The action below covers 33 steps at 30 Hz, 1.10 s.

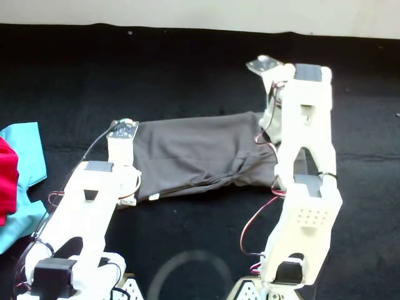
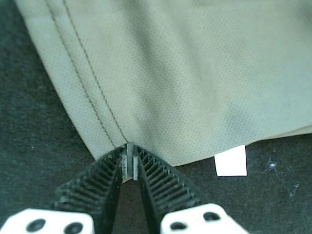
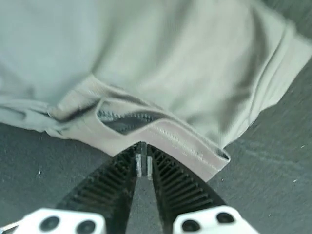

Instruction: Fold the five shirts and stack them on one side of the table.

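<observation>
Currently, your left gripper (image 2: pixel 129 152) is closed on the hem corner of the grey shirt (image 1: pixel 194 156), and the right gripper (image 3: pixel 141 151) is pinched shut on its sleeve edge, likely to hold it taut for folding. Both arms are extended forward and low; the shirt lies on the black table (image 1: pixel 187 69) between them.

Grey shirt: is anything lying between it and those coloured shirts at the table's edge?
Nothing loose. Between the grey shirt and the teal shirt with the red shirt on it lie bare black table and the left arm, its tool shut on the hem.
</observation>
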Tool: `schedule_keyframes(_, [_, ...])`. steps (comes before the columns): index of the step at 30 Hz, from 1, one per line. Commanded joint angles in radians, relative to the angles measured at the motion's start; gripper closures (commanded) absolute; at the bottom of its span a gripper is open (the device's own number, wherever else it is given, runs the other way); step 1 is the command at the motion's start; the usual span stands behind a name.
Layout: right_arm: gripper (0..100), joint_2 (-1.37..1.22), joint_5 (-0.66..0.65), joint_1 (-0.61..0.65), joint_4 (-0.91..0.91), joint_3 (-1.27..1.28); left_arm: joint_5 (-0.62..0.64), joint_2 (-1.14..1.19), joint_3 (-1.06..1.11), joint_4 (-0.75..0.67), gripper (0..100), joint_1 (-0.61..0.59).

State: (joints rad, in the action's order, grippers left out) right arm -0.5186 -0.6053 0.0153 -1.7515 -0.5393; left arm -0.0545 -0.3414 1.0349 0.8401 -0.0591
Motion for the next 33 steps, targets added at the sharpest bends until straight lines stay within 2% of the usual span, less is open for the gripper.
schedule_keyframes(1, [99.1, 0.151, -0.02, -0.03, -0.012, 0.122, -0.002, 0.002, 0.005, -0.012, 99, 0.004])
schedule_keyframes(4, [99.1, 0.298, -0.064, -0.007, 0.012, 0.334, -0.002, 0.002, 0.005, -0.012, 99, 0.005])
schedule_keyframes(6, [99.1, 0.392, -0.069, 0.008, 0.105, 0.478, -0.002, 0.002, 0.004, -0.012, 99, 0.005])
schedule_keyframes(10, [99.1, 0.513, 0.018, 0.031, 0.374, 0.691, -0.002, 0.002, 0.004, -0.012, 99, 0.005])
schedule_keyframes(13, [99.1, 0.501, 0.074, 0.071, 0.484, 0.769, -0.002, 0.002, 0.004, -0.012, 99, 0.005])
schedule_keyframes(22, [99.1, 0.329, 0.221, 0.165, 0.601, 0.691, -0.002, 0.002, 0.004, -0.012, 99, 0.005])
schedule_keyframes(33, [99.1, 0.157, 0.287, 0.278, 0.564, 0.533, -0.002, 0.002, 0.005, -0.012, 99, 0.005])
